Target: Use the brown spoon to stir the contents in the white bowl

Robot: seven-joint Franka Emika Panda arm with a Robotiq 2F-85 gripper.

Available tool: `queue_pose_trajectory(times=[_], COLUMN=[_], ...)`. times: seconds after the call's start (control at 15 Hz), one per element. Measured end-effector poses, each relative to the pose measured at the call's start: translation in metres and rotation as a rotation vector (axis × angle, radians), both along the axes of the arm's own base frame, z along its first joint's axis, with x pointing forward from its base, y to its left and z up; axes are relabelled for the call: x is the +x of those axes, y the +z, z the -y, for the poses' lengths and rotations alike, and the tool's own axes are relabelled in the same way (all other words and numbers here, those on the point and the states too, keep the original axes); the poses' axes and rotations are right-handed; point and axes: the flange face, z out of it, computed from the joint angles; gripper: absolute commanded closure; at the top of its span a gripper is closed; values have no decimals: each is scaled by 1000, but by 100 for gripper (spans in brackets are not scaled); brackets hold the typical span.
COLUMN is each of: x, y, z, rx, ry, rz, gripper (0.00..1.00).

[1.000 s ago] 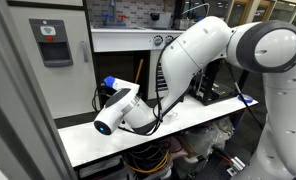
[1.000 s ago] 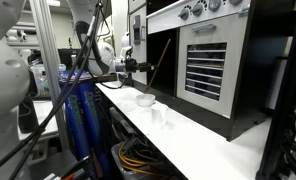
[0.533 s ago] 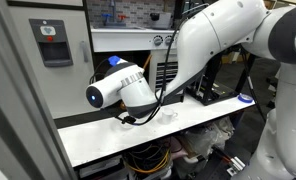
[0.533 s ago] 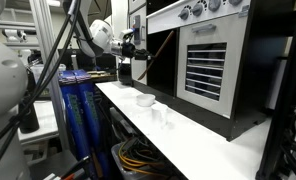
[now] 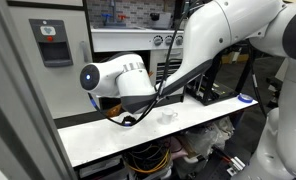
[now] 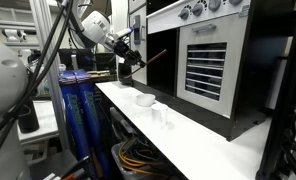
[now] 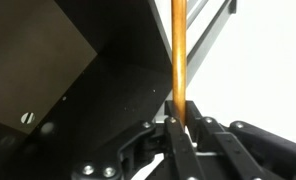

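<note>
Above the far end of the white counter point(image 6: 203, 135), your gripper point(image 6: 128, 64) hangs well clear of the surface w/ the brown spoon point(image 6: 153, 58) clamped in it. Wrist cam backs this up: the dark fingers point(image 7: 164, 140) are pinched narrow on the shaft, which runs straight out from btw them. Its far end is cut off by the frame edge, so you can't see the head there.

Key relation: the white bowl point(image 6: 145, 99) sits on the counter below the gripper and a bit toward the oven point(image 6: 213, 60), i.e. approx under the spoon's free half. The spoon's long axis lies nearer level than upright, free end slightly raised and pointing at the oven. My read: tip the wrist until that end points down, then lower it into the bowl.

Materials: the spoon is slender, smooth orange-brown wood, prob. stiff. The bowl is small, shallow and glossy white; it looks light and could skate if you push on its rim. Contents are too small to make out. A small translucent cup point(image 6: 164, 115) stands near the bowl, toward the counter's near end; keep clear of it. From the opposite ext. cam the bulky white arm point(image 5: 118, 80) hides gripper and part of the bowl.
</note>
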Motion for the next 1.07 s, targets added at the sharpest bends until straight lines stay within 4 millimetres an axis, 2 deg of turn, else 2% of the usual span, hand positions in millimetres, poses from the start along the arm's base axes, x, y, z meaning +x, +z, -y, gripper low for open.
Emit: queue_pose_trajectory(times=[0.27,0.67,0.87,1.07], x=[-15,-31,-34,-27], y=[9,23,20,10], z=[-22,-44,-54,-56], rx=[217,525,677,826], ry=[-68,-216,-295,-383], rz=[-3,-57,-102,-103], gripper=[97,97,97,97])
